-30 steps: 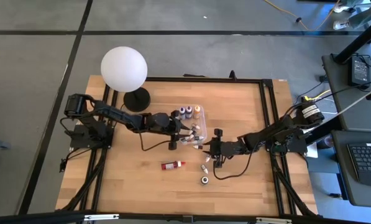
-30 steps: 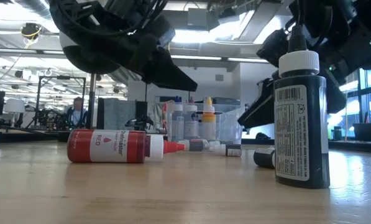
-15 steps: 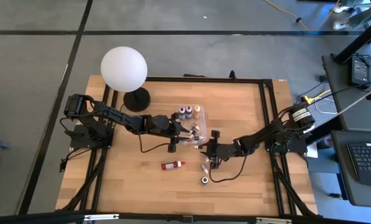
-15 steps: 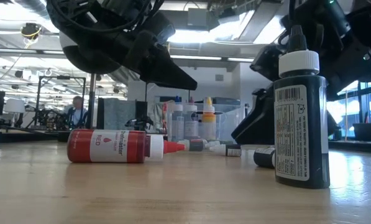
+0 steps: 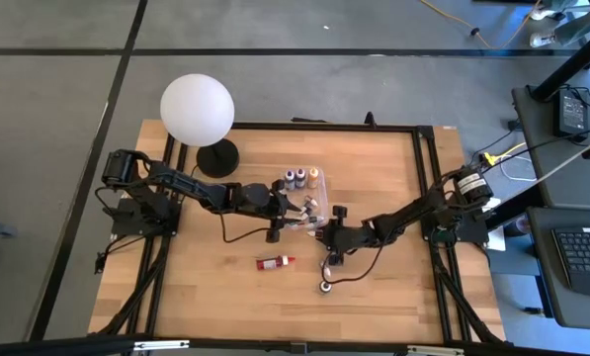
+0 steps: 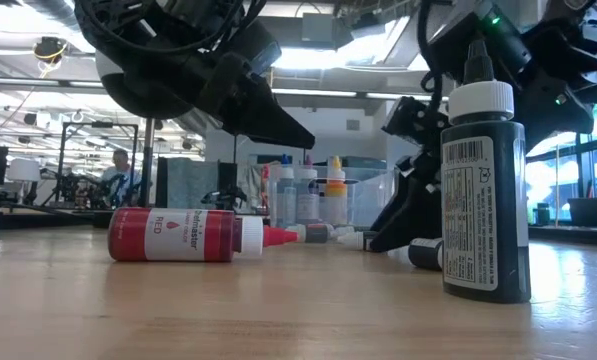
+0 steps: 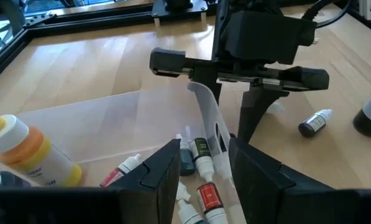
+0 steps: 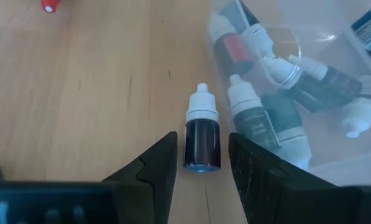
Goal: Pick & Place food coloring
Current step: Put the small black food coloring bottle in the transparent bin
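A small dark food coloring bottle (image 8: 202,142) with a white cap lies on the wood beside the clear box (image 8: 334,37). My right gripper (image 8: 202,134) is open and low over it, one finger on either side, with a gap showing at both sides. My left gripper (image 7: 204,149) is open over the box's near end (image 7: 110,118), with several small capped bottles (image 7: 202,155) lying below and between its fingers. Three taller bottles (image 5: 299,178) stand in the box's far end.
A red bottle (image 5: 275,262) lies on its side toward the near edge. A tall black bottle (image 5: 326,287) stands upright close by, just nearer than my right gripper. A white globe lamp (image 5: 197,107) stands at the far left. But for another small bottle lying by the tall black one, the rest of the wooden top is bare.
My right gripper has gone down and toward the table's left, tipping further downward, and now stands around the small dark bottle. My left gripper has kept still over the box.
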### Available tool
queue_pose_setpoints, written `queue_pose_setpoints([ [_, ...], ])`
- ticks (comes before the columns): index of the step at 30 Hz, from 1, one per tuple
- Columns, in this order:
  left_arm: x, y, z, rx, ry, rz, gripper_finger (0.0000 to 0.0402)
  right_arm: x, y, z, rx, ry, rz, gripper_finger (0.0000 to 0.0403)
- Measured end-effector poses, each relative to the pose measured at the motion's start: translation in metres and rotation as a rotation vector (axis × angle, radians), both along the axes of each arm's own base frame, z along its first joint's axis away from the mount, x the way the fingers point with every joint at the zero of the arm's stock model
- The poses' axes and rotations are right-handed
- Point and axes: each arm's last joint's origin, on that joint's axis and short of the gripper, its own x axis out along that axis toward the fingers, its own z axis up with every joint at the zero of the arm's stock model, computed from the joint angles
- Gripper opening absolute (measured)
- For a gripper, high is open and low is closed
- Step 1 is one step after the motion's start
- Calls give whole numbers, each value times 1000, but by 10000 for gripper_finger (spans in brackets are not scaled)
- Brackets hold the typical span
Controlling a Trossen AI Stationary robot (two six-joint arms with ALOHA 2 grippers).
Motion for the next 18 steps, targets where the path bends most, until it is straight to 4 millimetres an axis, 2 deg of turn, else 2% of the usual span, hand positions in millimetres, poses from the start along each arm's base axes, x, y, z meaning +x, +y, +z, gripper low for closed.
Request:
queue_pose_setpoints([
  [11, 0, 0, -1, 1, 9, -1, 139, 0, -3, 0, 25, 16, 14, 72],
  [18, -3, 0, 1, -1, 29, -1, 134, 2, -3, 6, 20, 17, 19, 87],
])
